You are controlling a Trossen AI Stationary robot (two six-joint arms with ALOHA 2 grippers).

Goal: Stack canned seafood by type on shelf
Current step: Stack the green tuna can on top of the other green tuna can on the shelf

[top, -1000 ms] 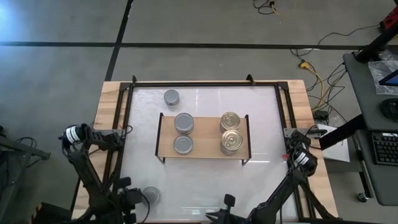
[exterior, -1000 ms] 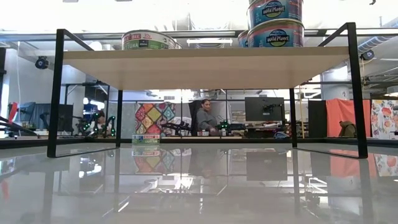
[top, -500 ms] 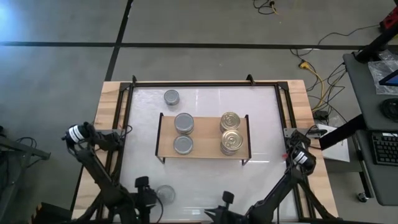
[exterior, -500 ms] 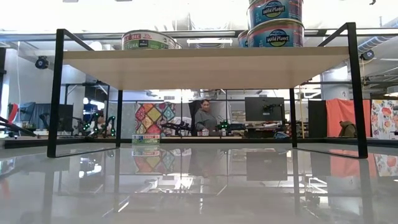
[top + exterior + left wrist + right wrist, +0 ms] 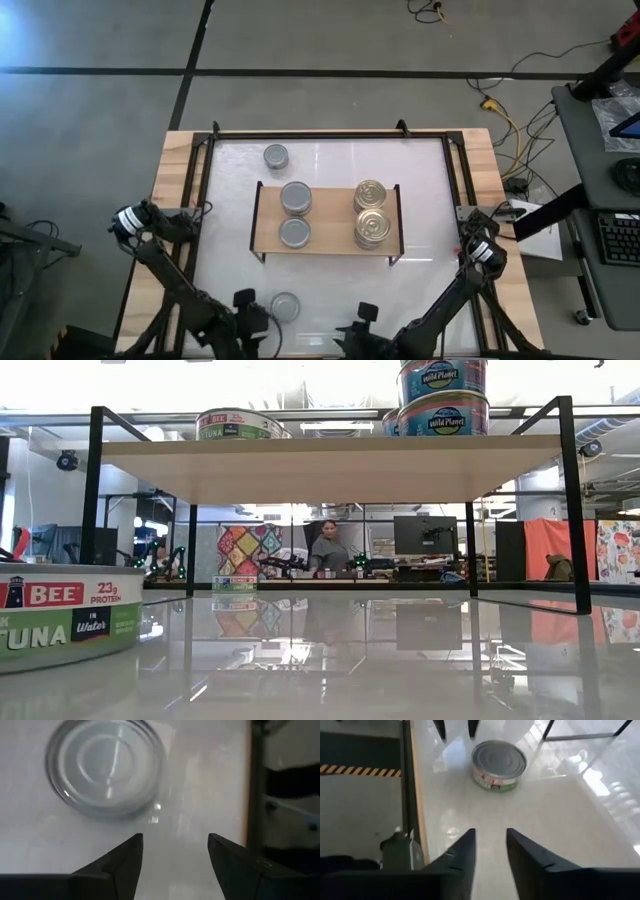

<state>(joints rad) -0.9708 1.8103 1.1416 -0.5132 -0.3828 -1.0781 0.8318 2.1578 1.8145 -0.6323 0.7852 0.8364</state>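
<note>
The shelf (image 5: 325,245) stands mid-table. It bears two silver-topped cans (image 5: 295,198) on its left half and gold-topped cans (image 5: 371,227) on its right. In the low view the gold ones (image 5: 443,400) show stacked two high. Another silver can (image 5: 276,157) rests on the table beyond the shelf. A silver tuna can (image 5: 285,306) sits upright on the table near the front edge. My left gripper (image 5: 175,845) is open just left of this can (image 5: 105,767), short of touching it. My right gripper (image 5: 490,837) hovers right of the can (image 5: 499,764), fingers slightly apart, empty.
A black metal frame (image 5: 200,180) runs along the table's sides and far edge. Bare white tabletop (image 5: 420,290) lies between the shelf and the front edge. In the low view, the tuna can (image 5: 60,615) fills the near left corner.
The silver can near the front edge has slid along the table toward the right, staying upright, and has come into the low view. My left gripper has travelled right along the front edge just behind it. My right arm has hardly moved.
</note>
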